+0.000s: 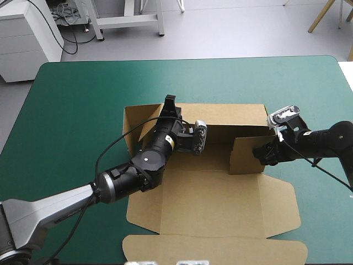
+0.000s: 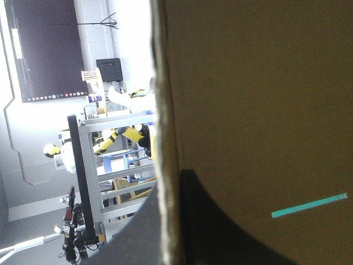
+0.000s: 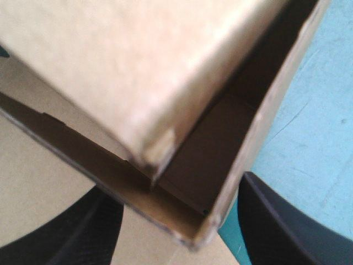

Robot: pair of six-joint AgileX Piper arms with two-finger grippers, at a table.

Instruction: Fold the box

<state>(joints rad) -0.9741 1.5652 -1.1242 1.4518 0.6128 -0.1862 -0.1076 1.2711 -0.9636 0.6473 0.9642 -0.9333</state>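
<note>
Brown cut-board box [image 1: 209,204] lies mid teal-green tabletop [image 1: 71,110]. Its lid panel is flat toward the near edge; the far wall and both end flaps are raised.

Your left tool [image 1: 170,104] is at the left end of the far wall. Its black fingers [image 2: 220,232] are pinched together on the wall's edge, with the board between them.

Your right tool [image 1: 263,153] is at the raised right flap. Its fingers [image 3: 287,226] stand apart, straddling the flap's corner.

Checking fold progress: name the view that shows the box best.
High view: almost the whole box shows, far wall raised, near flaps flat. The left wrist view shows only one wall's edge; the right wrist view, only one raised corner.
</note>
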